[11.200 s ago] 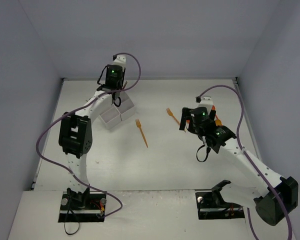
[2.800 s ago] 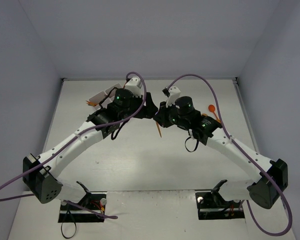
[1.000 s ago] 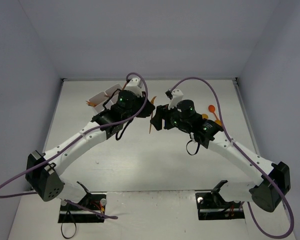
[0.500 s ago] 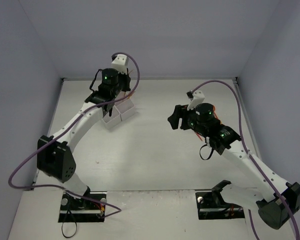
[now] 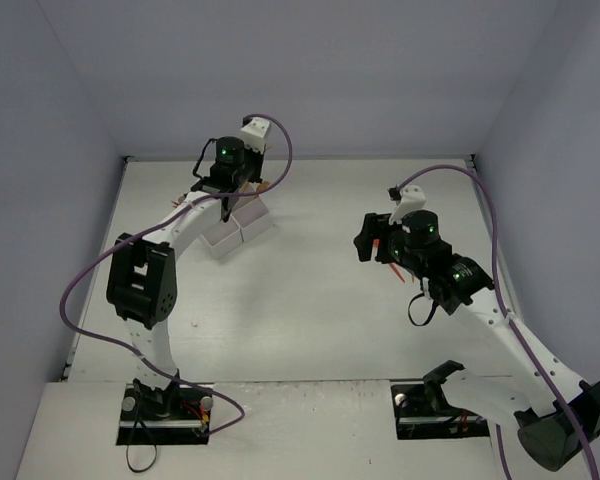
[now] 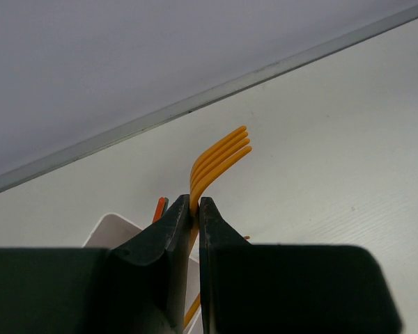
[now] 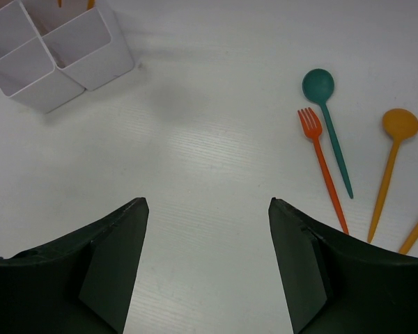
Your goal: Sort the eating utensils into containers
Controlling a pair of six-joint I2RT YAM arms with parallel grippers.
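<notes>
Orange fork (image 6: 219,156) in left hand (image 6: 194,205) — teal spoon (image 7: 319,85), red fork (image 7: 309,125) loose.

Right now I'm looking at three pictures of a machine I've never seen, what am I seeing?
This is a robot: a left arm and a right arm bolted to a table. The wide picture looks down from above and behind them; the other two come from a camera on each wrist. The left end effector is shut on an orange fork, close to a white compartment tray. The right end effector is open and empty; a teal spoon, a red-orange fork and an orange spoon lie on the table before it.
</notes>
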